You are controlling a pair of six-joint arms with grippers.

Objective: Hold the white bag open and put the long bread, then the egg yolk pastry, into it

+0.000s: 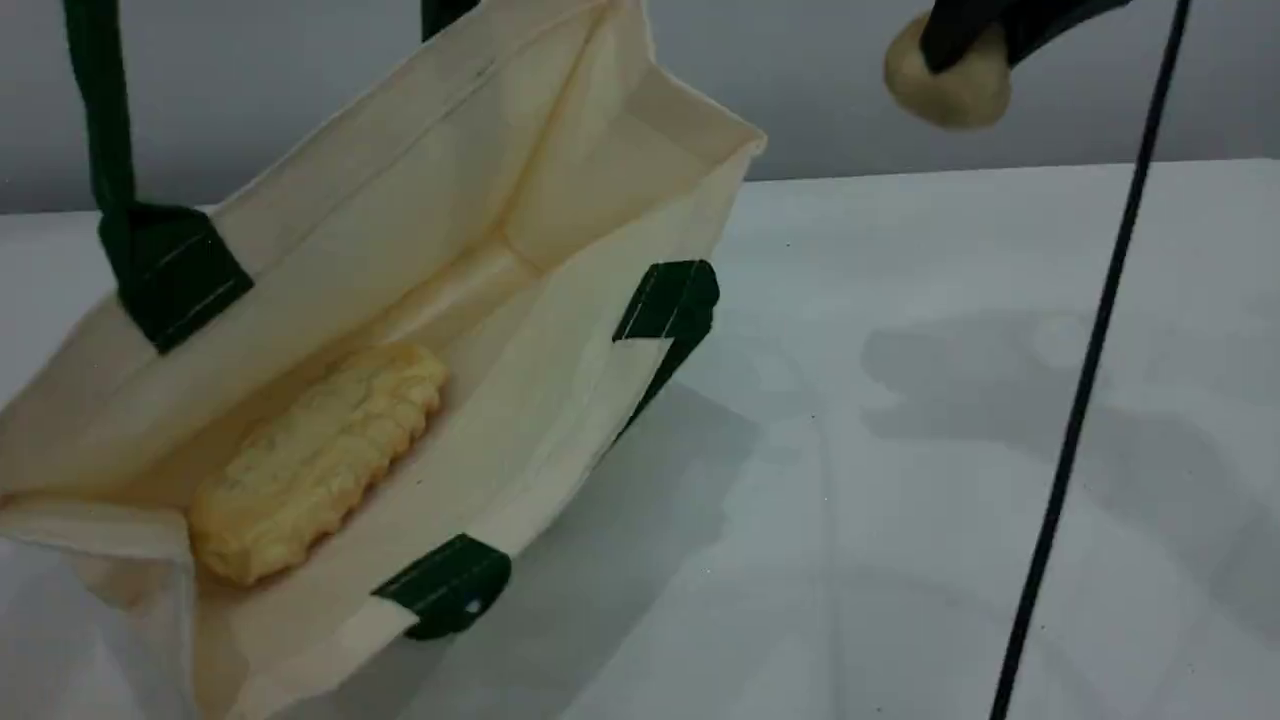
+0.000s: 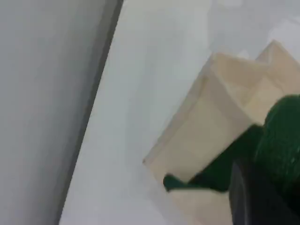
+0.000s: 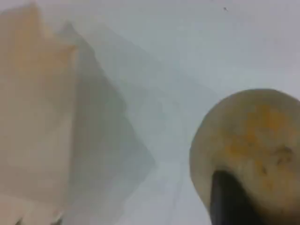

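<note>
left gripper (image 2: pixel 262 197) jaws clamping bag handle (image 1: pixel 100 120) | right gripper (image 1: pixel 975 40) gripping egg yolk pastry (image 1: pixel 950 95) | advice: centring over white bag (image 1: pixel 560 330) mouth, beside long bread (image 1: pixel 320 460), before letting go

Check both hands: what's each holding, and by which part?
Right hand grips the egg yolk pastry by its top, in the air. Left hand holds the white bag by a green strap handle.

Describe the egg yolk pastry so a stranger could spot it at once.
Start at the big white bag on the table's left, then look up and right, above the bare table. The pastry hangs there in the right end effector: a small, smooth beige ball, unlike the ridged yellow bread inside the bag.
</note>
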